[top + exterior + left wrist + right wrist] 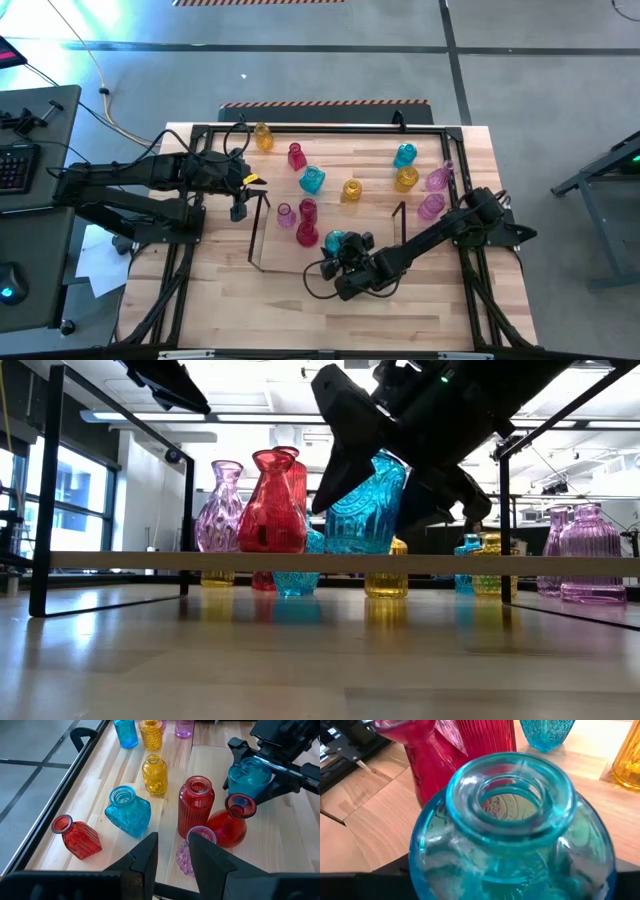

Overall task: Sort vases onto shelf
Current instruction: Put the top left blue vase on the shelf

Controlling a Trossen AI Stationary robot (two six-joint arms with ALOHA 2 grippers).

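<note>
The shelf [290, 262], a clear tray with dark end frames, lies mid-table. On it stand a pink vase [286, 215], two red vases [307, 210] [307, 237] and a round cyan vase [334, 241]. The cyan vase [365, 510] rests by its base on the shelf's top. My right gripper [343, 250] is open, one finger on either side of this vase's body [248, 776]. Its mouth [510, 795] fills the right wrist view. My left gripper [173, 842] hangs open above the shelf's left end, holding nothing. My right gripper comes at the cyan vase slanting down from the table's near right. Its fingers [335, 475] flank the body. I cannot tell whether they touch the glass.
Behind the shelf several vases stand on the wood: yellow [263, 137], red [296, 156], cyan [312, 180], yellow [351, 190], cyan [404, 155], yellow [406, 178], two pink [438, 178] [431, 206]. A black metal frame [320, 128] rings the table.
</note>
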